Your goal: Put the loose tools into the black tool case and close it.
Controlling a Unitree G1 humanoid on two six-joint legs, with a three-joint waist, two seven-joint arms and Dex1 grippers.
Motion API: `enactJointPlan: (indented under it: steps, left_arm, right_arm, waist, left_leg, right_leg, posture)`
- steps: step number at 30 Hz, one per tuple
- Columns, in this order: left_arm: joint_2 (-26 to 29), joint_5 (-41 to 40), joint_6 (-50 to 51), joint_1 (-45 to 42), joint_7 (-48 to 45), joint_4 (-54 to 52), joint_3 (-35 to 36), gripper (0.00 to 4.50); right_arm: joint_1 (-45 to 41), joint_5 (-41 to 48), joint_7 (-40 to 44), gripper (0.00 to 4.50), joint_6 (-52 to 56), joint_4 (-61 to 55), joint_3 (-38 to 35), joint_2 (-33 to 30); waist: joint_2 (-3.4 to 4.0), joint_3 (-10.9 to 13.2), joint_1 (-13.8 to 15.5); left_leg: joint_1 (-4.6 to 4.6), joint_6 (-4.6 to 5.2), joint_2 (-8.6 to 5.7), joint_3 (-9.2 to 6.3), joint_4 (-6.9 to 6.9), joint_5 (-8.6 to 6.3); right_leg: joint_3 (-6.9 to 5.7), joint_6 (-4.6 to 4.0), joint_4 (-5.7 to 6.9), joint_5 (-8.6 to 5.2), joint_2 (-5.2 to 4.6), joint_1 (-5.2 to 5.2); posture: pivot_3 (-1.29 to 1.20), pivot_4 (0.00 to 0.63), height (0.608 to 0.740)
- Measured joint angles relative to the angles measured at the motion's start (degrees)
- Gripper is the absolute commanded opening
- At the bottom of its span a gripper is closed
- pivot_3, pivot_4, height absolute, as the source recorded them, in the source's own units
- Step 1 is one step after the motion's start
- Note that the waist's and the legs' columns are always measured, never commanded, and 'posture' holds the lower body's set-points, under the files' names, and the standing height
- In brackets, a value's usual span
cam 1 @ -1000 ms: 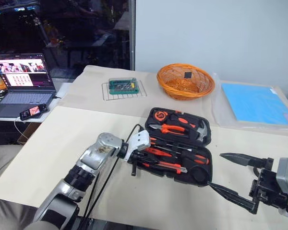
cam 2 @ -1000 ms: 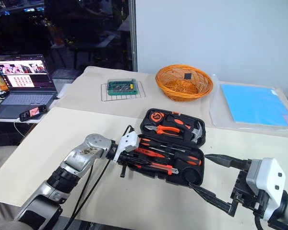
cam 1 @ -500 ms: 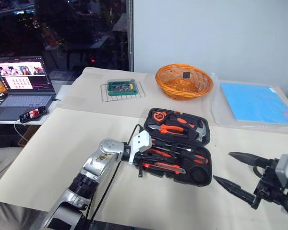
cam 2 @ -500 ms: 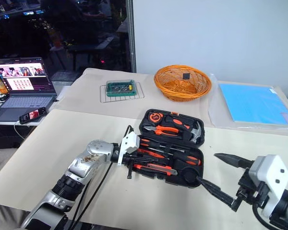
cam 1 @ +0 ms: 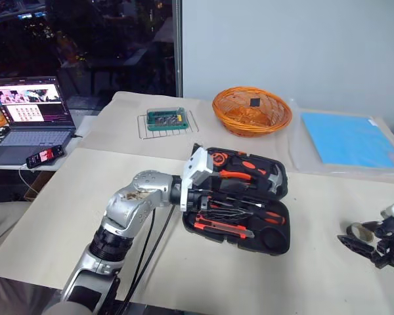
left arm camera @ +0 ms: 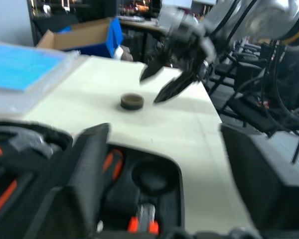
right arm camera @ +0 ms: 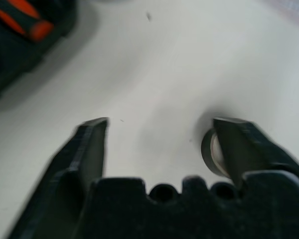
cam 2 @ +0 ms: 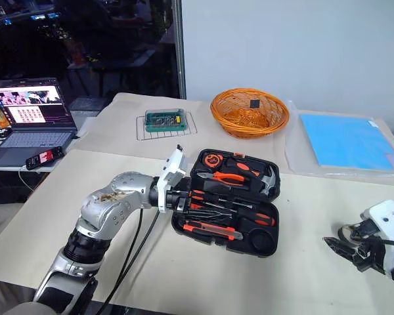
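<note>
One loose item remains outside: a small tape roll (cam 1: 362, 230) lying on the table (cam 1: 65, 197), at about four o'clock from the open tool case (cam 1: 279, 244). The right gripper (cam 2: 345, 240) hangs over the roll, fingers spread and empty, one finger just beside it. The left gripper (left arm camera: 154, 164) hovers at the case's nine o'clock edge, spread wide, holding nothing. The step in hand looks like fetching the roll; next the fingers must straddle it, pinch, and carry it to the round slot (cam 2: 257, 239).
</note>
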Motion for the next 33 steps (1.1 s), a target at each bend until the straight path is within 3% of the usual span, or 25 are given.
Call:
enactJointPlan:
  steps: [5,8,15,21,26,30,33]
  left_arm:
    - [0.54,0.08,0.47,-0.12,1.28,-0.47,-0.55,4.39]
    - [1.06,0.09,0.50,-0.19,1.83,-0.67,-0.55,4.42]
    - [2.76,0.11,0.29,-0.24,1.57,-0.63,-0.54,4.42]
    - [4.80,0.39,-2.16,-0.13,-0.48,0.37,-0.49,4.42]
    - [6.62,0.03,-2.85,0.11,-2.04,0.99,0.09,4.42]
    - [11.16,-1.57,-2.83,1.29,-5.21,0.61,2.50,4.42]
    - [14.61,-3.36,-1.91,3.21,-7.28,-1.10,4.13,4.42]
  right_arm:
    - [-9.58,-2.03,-1.96,3.13,5.16,8.39,8.04,-0.59]
    - [-13.58,-3.87,-1.85,2.42,5.63,12.88,11.83,-1.10]
    - [-17.96,-5.92,0.02,0.02,5.00,18.51,16.23,-1.56]
    - [-14.36,-5.45,4.27,0.02,3.84,14.61,12.24,-1.66]
    - [-12.12,-2.26,8.91,0.02,7.30,3.87,5.36,-3.77]
    - [-15.18,7.49,13.35,0.02,14.32,-10.25,3.77,-6.63]
    - [-21.67,12.74,12.93,0.02,17.83,-16.14,7.37,-7.81]
  waist:
    - [0.03,0.05,-0.46]
    - [0.03,0.05,-0.63]
    - [0.07,0.09,-0.79]
    - [0.09,0.10,-0.76]
    - [0.11,0.14,-1.01]
    - [0.13,0.18,-1.31]
    - [0.04,0.25,-1.09]
  left_leg:
    - [0.00,0.01,-0.03,-0.01,0.00,0.00]
    - [-0.01,0.01,-0.07,0.00,0.00,0.00]
    - [-0.02,0.03,-0.10,0.00,0.00,0.00]
    - [-0.02,0.04,-0.10,0.00,-0.01,-0.01]
    - [0.02,0.03,0.00,0.04,0.00,-0.01]
    - [0.08,-0.03,0.16,0.00,-0.01,0.01]
    - [0.05,-0.04,0.14,0.01,-0.01,0.01]
  right_leg:
    - [0.02,0.02,0.03,0.00,0.01,0.00]
    - [0.02,0.06,0.01,0.01,0.00,0.00]
    - [0.04,0.15,0.02,0.02,-0.01,0.00]
    - [0.04,0.22,0.02,0.02,-0.01,0.01]
    - [0.06,0.56,0.03,-0.15,0.02,0.00]
    - [0.02,0.51,0.05,-0.17,0.13,-0.01]
    - [0.00,0.50,-0.01,-0.17,0.02,-0.04]
  posture:
    - [0.00,0.150,0.740]
    - [0.00,0.150,0.740]
    - [0.00,0.150,0.740]
    - [0.00,0.150,0.740]
    - [0.00,0.150,0.740]
    - [0.00,0.150,0.740]
    - [0.00,0.150,0.740]
